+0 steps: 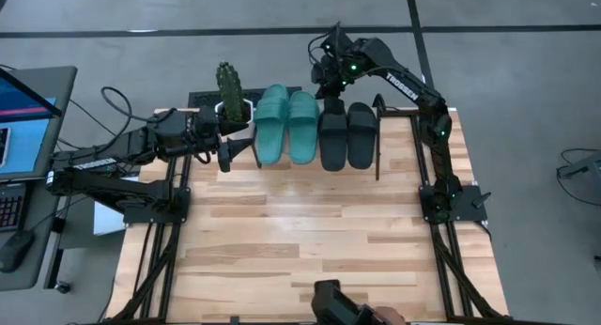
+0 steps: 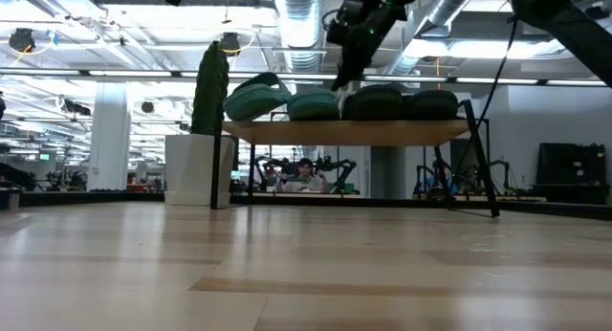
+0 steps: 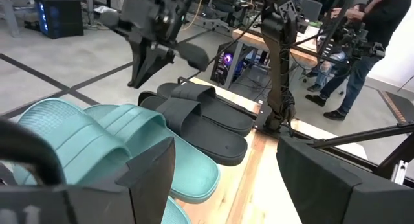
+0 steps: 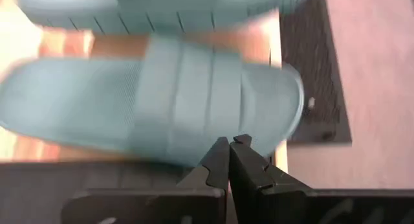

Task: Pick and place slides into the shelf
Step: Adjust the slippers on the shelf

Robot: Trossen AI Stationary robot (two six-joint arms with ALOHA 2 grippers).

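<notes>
All four slides lie side by side on the shelf's (image 2: pixel 344 132) top board at the table's far edge. The two teal ones (image 1: pixel 286 126) (image 2: pixel 277 101) (image 3: pixel 97 140) are toward the left and the two black ones (image 1: pixel 347 135) (image 2: pixel 402 103) (image 3: pixel 200 117) toward the right. My right gripper (image 1: pixel 325 81) (image 2: pixel 341 77) (image 4: pixel 229 146) is shut and hovers above the far ends of the middle slides, a teal slide (image 4: pixel 162 101) beneath it. My left gripper (image 1: pixel 225 156) (image 3: pixel 226 179) is open, level at the shelf's left end, pointing along the row of slides.
A cactus in a white pot (image 1: pixel 230 88) (image 2: pixel 196 164) stands by the shelf's left end, close to my left arm. The wooden tabletop (image 1: pixel 300 240) stretches toward the near edge, where a dark object (image 1: pixel 333 306) sits. A laptop (image 1: pixel 19 109) lies off the left side. A person (image 3: pixel 375 30) stands beyond.
</notes>
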